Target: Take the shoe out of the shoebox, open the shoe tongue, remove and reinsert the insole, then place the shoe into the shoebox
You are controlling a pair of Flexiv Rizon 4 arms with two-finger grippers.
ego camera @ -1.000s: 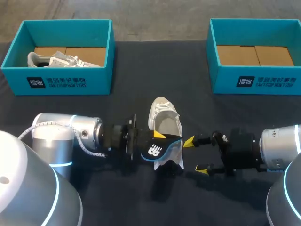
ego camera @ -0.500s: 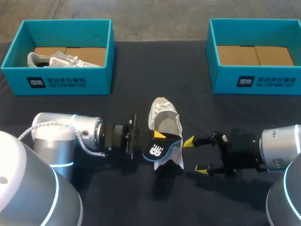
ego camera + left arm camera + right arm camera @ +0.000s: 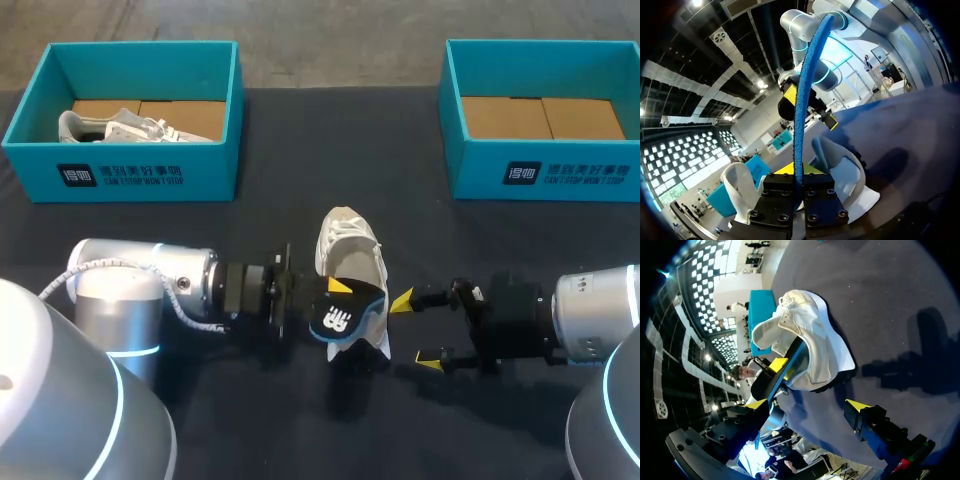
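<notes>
A white shoe lies on the dark table, toe toward the far side. Over its heel opening the dark blue insole with a white logo stands on edge, and my left gripper is shut on it. In the left wrist view the insole rises edge-on from between the fingers, with the shoe just beyond it. My right gripper is open, right of the heel and touching nothing. The right wrist view has the shoe and the insole ahead of that open gripper.
A teal shoebox at the back left holds another pale shoe. A second teal shoebox at the back right shows only its cardboard floor. Dark tabletop lies between the boxes and the shoe.
My left gripper has shifted slightly to the right with the insole, further over the shoe's heel. The right arm and the shoe have kept still.
</notes>
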